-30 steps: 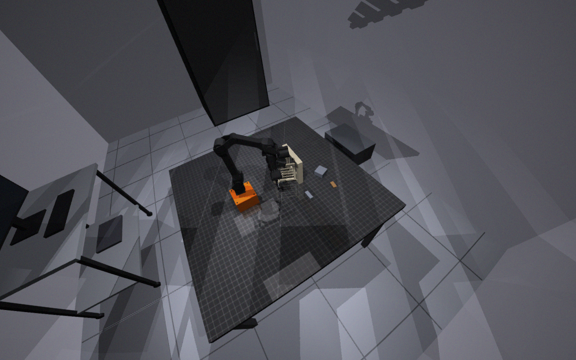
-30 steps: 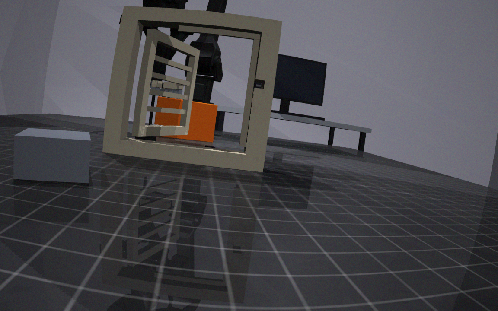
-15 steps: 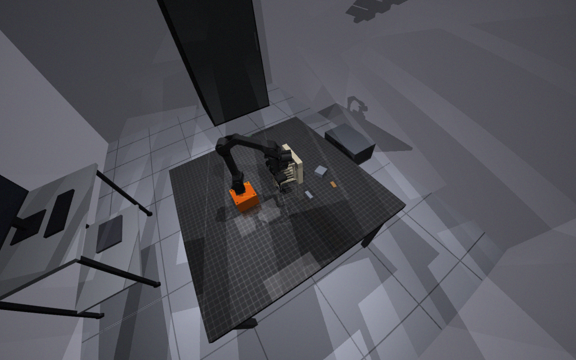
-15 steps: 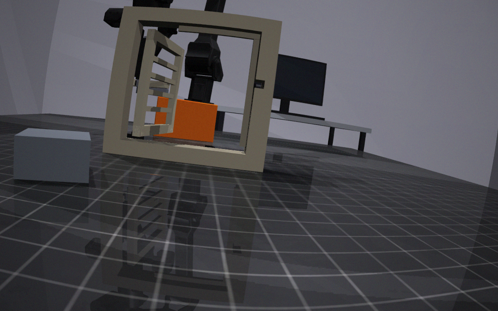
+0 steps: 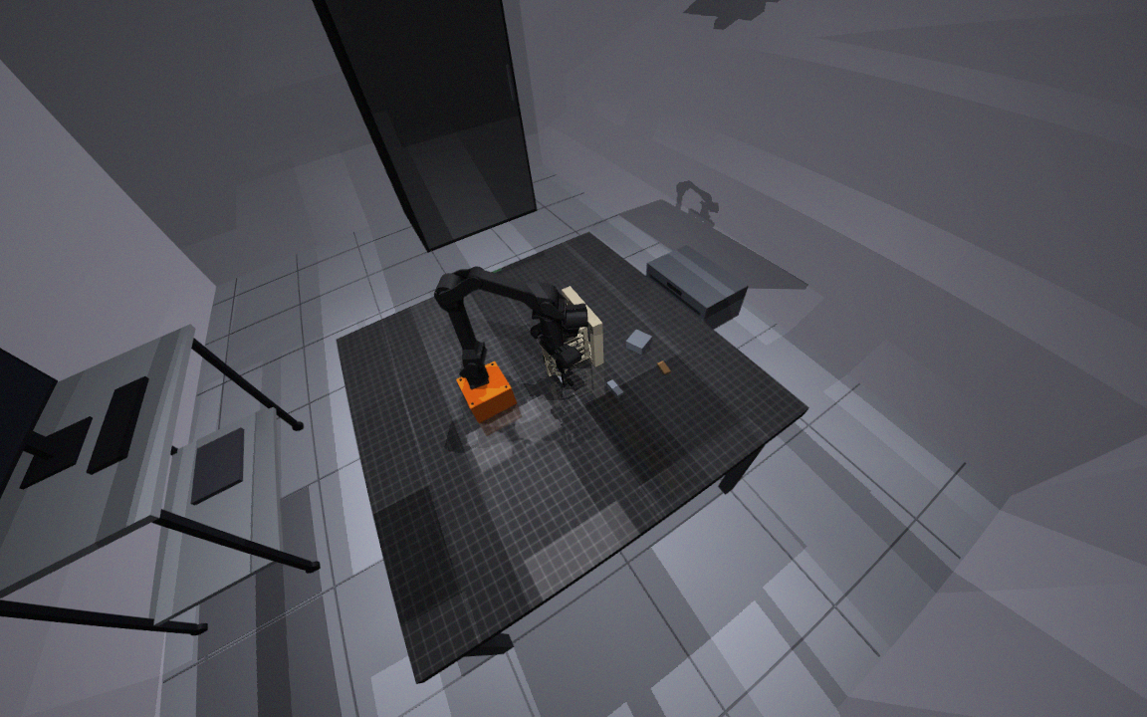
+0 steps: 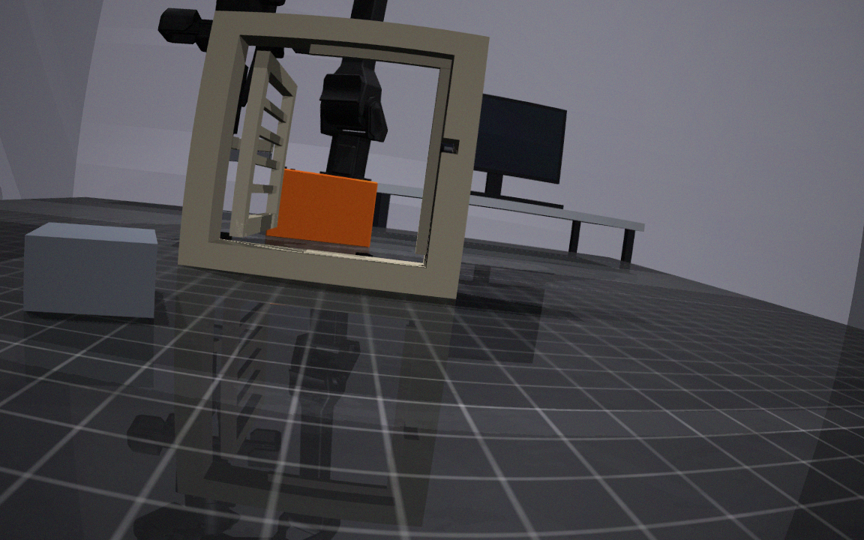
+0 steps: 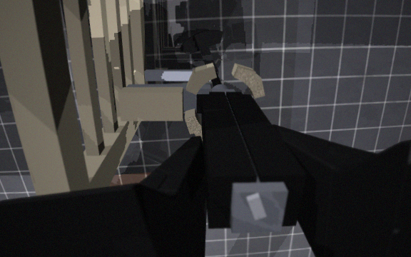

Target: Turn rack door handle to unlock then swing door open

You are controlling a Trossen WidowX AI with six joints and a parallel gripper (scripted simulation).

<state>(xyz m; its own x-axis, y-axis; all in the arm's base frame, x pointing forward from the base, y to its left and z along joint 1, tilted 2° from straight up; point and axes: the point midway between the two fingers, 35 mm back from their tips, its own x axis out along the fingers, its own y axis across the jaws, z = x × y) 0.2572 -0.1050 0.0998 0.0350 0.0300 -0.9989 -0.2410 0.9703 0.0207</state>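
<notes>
The handle (image 7: 259, 208), its grey top showing in the wrist view, stands upright between the gripper's (image 5: 565, 358) (image 7: 249, 157) fingers, which are clamped on it. Its long axis runs down past them to the collar (image 7: 202, 78); you need no further approach. To its left in that view, the bracket (image 7: 150, 104) leads to the door (image 5: 579, 342) (image 6: 250, 134) (image 7: 23, 89). In the exterior view the door stands nearly edge-on, swung from the frame's (image 5: 596, 334) (image 6: 469, 100) left post; whether it exceeds the required angle, you cannot tell. Judgement: swing slightly farther if needed, then release straight upward.
</notes>
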